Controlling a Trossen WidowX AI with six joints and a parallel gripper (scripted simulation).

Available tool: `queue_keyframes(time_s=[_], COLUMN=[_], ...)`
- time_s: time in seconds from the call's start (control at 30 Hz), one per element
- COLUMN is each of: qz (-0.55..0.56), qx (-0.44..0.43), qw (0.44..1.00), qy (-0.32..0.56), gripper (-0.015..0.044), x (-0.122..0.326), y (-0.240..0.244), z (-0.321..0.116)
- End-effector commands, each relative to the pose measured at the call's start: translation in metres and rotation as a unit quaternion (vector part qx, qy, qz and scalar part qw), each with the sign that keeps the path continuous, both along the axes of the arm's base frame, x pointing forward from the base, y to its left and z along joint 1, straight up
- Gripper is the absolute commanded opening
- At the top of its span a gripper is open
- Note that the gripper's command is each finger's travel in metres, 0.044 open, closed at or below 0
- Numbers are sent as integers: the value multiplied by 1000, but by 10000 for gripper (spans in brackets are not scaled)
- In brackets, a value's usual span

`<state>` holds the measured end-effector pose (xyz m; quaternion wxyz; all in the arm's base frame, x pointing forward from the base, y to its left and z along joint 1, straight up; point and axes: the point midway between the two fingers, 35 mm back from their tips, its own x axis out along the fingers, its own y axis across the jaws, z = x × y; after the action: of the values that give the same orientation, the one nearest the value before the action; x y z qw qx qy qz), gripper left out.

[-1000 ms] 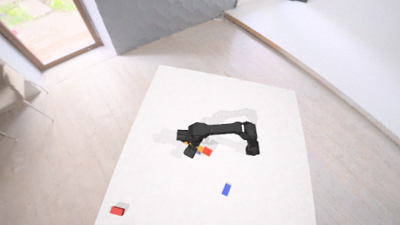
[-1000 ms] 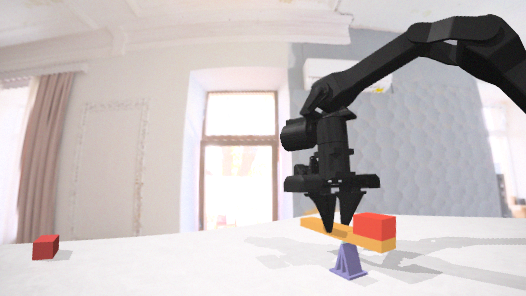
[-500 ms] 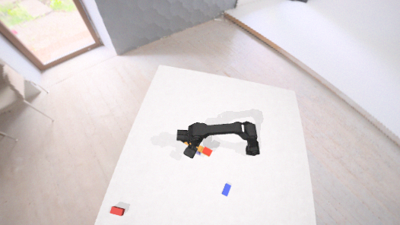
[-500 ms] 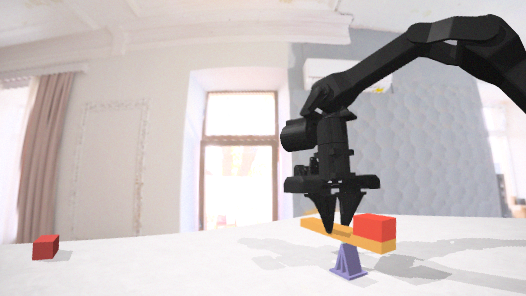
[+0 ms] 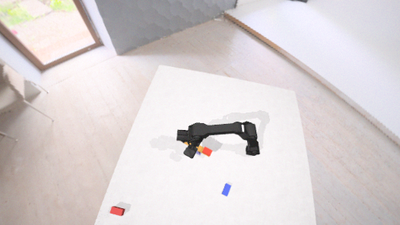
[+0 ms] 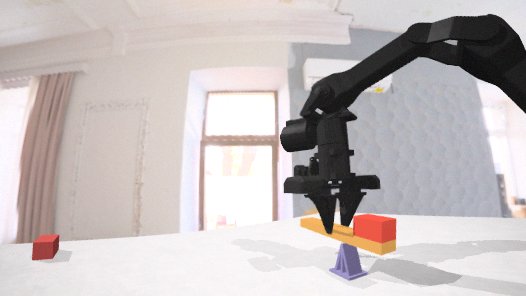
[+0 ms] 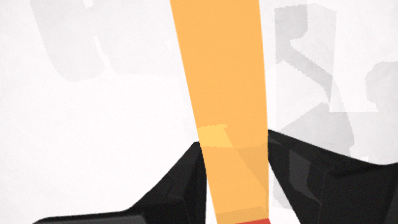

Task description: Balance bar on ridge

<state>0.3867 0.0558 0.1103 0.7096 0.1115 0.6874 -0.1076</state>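
The end effector point(image 5: 193, 146) point(image 6: 338, 230) point(image 7: 232, 143) grips 1 bar point(image 5: 200, 148) point(image 6: 367, 241) point(image 7: 222, 70) lengthwise toward the wrist view's top.

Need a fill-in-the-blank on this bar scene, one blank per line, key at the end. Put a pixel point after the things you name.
1. The fingers point(image 6: 337, 230) are closed on the orange ____.
2. The block point(image 5: 207, 151) point(image 6: 375, 228) riding on one end of it is coloured ____.
3. The ridge point(image 6: 348, 261) below is coloured ____.
4. Off by itself, the flat rectangle point(image 5: 226, 189) seen only in the top view is coloured ____.

Missing words: bar; red; purple; blue
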Motion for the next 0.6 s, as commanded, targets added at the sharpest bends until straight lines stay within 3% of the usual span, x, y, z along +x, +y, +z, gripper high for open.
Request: queue_keyframes(time_s=[0.0,0.57], qz=[1,1], qx=[2,2], qw=[1000,1000], qy=[-1,-1], gripper=[0,0], x=[0,0], y=[1,1], z=[0,-2])
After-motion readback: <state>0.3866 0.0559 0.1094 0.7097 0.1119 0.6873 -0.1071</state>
